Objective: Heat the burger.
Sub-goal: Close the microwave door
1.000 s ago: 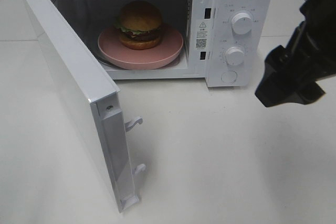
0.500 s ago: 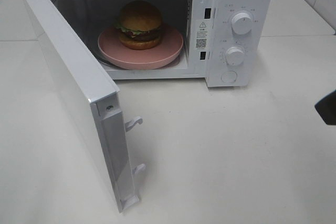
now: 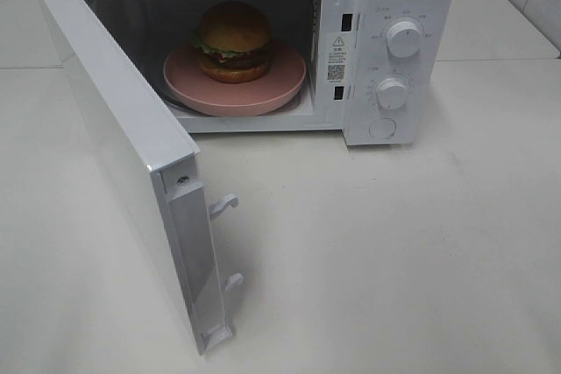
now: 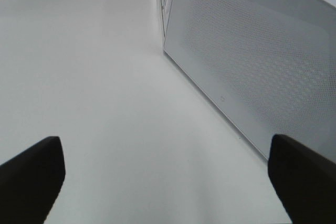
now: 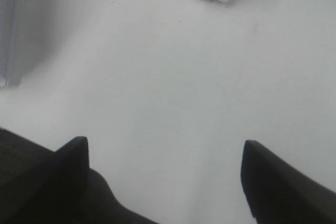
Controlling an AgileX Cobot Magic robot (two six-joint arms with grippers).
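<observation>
One burger sits on pink plate inside microwave; door wide open. Left gripper: jaws apart, empty, near door's outer face. Right gripper: jaws apart, empty, over desk.

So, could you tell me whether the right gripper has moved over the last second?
Yes. The right gripper has pulled away rightward from the microwave, which stays put, and has left the high view altogether.
</observation>
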